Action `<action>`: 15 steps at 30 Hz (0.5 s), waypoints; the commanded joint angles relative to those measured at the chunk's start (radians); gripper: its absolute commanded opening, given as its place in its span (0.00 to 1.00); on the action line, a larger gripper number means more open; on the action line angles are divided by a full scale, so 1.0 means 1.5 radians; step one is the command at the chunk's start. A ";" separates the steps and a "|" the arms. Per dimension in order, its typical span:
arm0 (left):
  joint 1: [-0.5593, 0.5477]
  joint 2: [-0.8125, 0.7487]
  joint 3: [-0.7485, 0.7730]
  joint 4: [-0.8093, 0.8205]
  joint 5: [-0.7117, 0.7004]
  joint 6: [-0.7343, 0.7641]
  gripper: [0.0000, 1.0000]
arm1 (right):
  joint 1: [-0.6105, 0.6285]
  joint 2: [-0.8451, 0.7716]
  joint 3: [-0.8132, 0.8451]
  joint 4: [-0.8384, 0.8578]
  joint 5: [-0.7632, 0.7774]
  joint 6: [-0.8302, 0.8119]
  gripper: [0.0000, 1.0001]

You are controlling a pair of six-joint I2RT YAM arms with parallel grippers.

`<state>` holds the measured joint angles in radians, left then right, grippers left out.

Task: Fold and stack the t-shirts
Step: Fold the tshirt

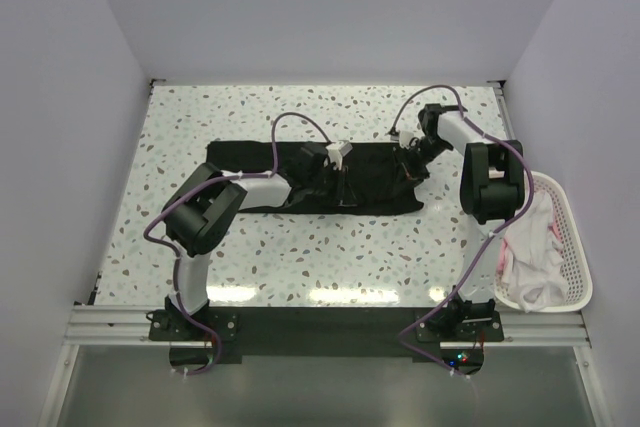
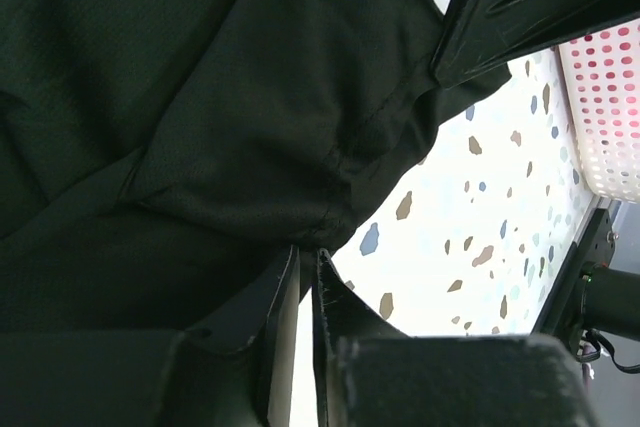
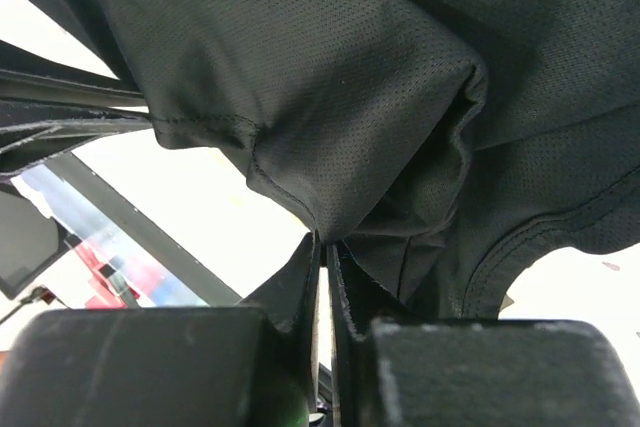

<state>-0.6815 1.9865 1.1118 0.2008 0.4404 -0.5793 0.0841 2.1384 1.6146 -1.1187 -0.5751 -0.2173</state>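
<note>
A black t-shirt (image 1: 330,179) lies spread across the middle of the speckled table (image 1: 300,257). My left gripper (image 1: 322,169) is shut on a pinch of the black fabric (image 2: 250,147) near the shirt's middle. My right gripper (image 1: 412,159) is shut on the shirt's right end, and the cloth (image 3: 330,87) bunches above its fingertips. White and pink t-shirts (image 1: 530,247) lie heaped in the basket at the right.
A white perforated basket (image 1: 575,237) stands at the table's right edge and shows in the left wrist view (image 2: 610,97). Grey walls close the left, back and right. A metal rail (image 1: 320,327) runs along the near edge.
</note>
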 commanded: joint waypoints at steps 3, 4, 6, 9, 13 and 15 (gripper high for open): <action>-0.001 -0.004 0.037 0.012 -0.010 0.021 0.10 | -0.002 -0.002 0.026 -0.031 0.017 -0.015 0.12; -0.001 -0.002 0.038 0.011 -0.010 0.021 0.10 | -0.002 -0.003 0.026 -0.033 0.023 -0.015 0.16; 0.000 0.000 0.039 0.013 -0.010 0.019 0.13 | -0.003 -0.005 0.025 -0.035 0.035 -0.015 0.24; 0.000 0.007 0.044 0.010 -0.008 0.019 0.26 | -0.004 -0.006 0.026 -0.037 0.047 -0.015 0.29; 0.004 0.013 0.047 0.009 -0.008 0.016 0.39 | -0.003 0.001 0.033 -0.038 0.042 -0.010 0.33; 0.007 0.016 0.049 0.009 -0.006 0.015 0.42 | -0.003 0.006 0.037 -0.038 0.037 -0.006 0.33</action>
<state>-0.6807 1.9987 1.1469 0.1967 0.4362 -0.5617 0.0837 2.1387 1.6264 -1.1576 -0.5167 -0.2298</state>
